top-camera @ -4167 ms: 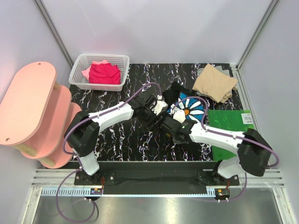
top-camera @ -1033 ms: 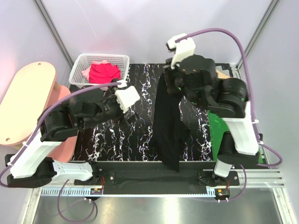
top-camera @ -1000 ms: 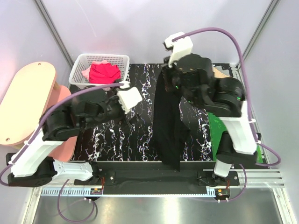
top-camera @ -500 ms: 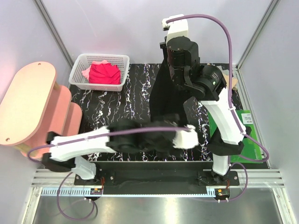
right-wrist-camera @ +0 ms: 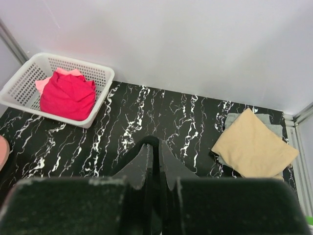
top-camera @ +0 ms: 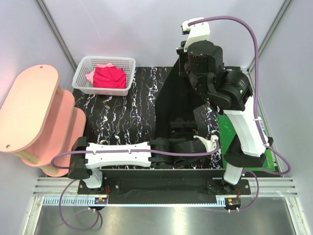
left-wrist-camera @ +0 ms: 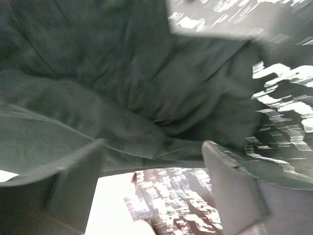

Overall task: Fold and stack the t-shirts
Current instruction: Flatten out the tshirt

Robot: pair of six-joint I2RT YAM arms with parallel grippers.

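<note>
Black t-shirt (top-camera: 166, 112): hanging pinched in clenched right gripper (right-wrist-camera: 154, 164), lower edge between wide-spread left gripper (left-wrist-camera: 154, 147) jaws. Mid-unfurl; next, probably clamp that edge, spread flat.

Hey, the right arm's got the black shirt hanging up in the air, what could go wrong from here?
1. The black t-shirt hangs from one narrow pinch in the right gripper; it could slip out.
2. The left gripper, jaws open, faces bunched folds at the shirt's lower end; it may grab several layers or miss the corner.
</note>
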